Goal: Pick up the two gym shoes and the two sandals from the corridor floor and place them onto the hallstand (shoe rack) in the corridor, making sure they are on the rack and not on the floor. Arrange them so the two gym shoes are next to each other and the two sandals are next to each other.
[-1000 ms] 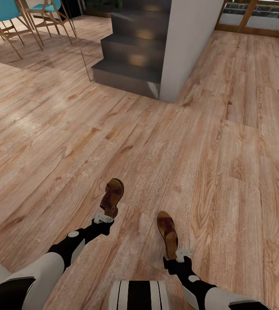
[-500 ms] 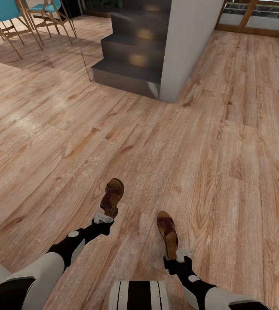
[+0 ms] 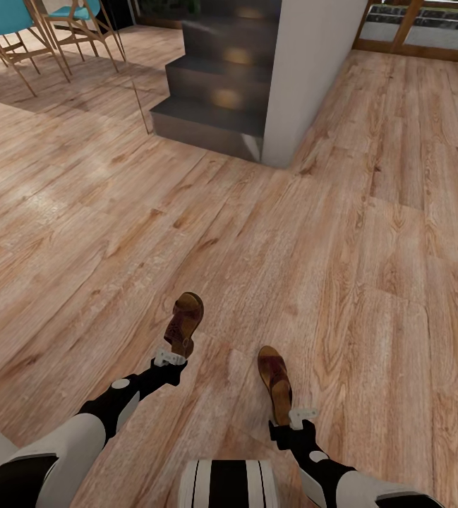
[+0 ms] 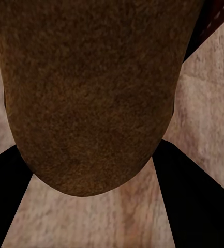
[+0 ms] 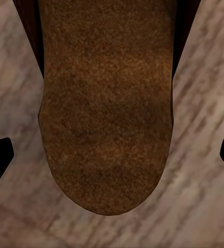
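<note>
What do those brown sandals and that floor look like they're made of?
The two sandals, one at the left gripper and one at the right gripper, look like dark brown leather: left sandal, right sandal. Close up, the sole shows a matte, grainy, suede-like texture. The floor looks like light-brown wood-plank laminate, with grain, knots and a slight sheen.

Dark brown sandals [image 3: 184, 323], light-brown grained plank floor [image 3: 370, 282], teal chairs [image 3: 6, 15].

Looking forward and down from the head over both arms. Wrist cameras pressed very close, each peering along its fingers at a sandal: left sandal [image 3: 184, 324] [image 4: 91, 93], right sandal [image 3: 274, 381] [image 5: 106, 103], shared with the head view.
</note>
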You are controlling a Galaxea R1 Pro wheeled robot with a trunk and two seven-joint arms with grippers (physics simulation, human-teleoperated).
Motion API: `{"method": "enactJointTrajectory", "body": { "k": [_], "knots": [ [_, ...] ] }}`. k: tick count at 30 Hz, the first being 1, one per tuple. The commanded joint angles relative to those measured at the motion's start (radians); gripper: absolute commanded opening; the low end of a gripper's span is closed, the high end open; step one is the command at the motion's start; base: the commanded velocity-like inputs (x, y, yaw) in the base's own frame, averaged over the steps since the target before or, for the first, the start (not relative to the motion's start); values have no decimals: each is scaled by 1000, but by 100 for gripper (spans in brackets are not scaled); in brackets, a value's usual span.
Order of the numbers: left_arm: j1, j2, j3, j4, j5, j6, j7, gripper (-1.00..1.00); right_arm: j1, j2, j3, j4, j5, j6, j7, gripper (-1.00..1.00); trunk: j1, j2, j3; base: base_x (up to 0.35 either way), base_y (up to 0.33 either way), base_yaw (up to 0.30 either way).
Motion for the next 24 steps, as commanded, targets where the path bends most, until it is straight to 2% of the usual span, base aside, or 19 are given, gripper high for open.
{"method": "enactJointTrajectory", "body": {
  "k": [1,17,18,24],
  "knots": [
    [0,0,0,0,0,0,-1,-100,0,0,0,0,0,0,0,100,0,0,0,0,0,0],
    [0,0,0,0,1,0,-1,-100,0,1,0,0,0,0,-4,100,0,0,0,0,0,0],
    [0,0,0,0,1,0,-1,-100,0,1,0,0,0,0,-4,-100,0,0,0,0,0,0],
    [0,0,0,0,1,0,-1,-100,0,1,0,0,0,0,-5,-100,0,0,0,0,0,0]
  ]
}}
